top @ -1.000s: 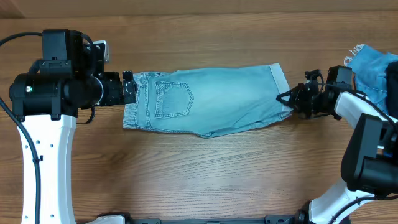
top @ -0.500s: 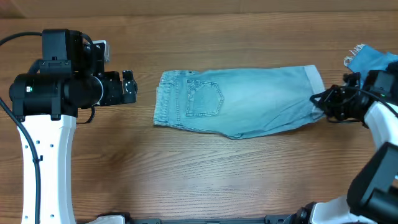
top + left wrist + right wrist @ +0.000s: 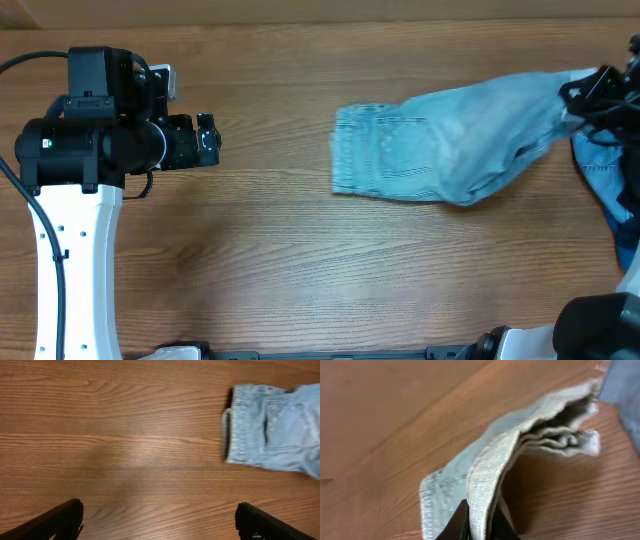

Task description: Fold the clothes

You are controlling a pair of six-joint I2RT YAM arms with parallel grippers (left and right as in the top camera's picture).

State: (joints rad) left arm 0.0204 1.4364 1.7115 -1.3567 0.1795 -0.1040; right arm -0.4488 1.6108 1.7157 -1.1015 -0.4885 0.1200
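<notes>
Pale lt-blue jeans (image 3: 440,150), folded into a short bundle, sit on the right half of the worktop (image 3: 300,260). Waistband (image 3: 229,430) & back pocket (image 3: 286,425) are at the left end, flat on the wood. The other end is raised twd the far right edge, where the right pincer (image 3: 588,92) has it: jaws all but closed, clamped on the folded denim edge. In the right wrist view several layers of cloth stand stacked above the grip, gaping apart further out.

A 2nd garment, medium blue (image 3: 600,175), lies at the right edge just below the raised end, partly out of frame; can't tell if the two touch.

Left pincer (image 3: 207,140) is well apart on the left side, jaws spread wide w/ nothing between them, over bare wood. Its wrist view catches only the waistband end of the jeans, upper right.
</notes>
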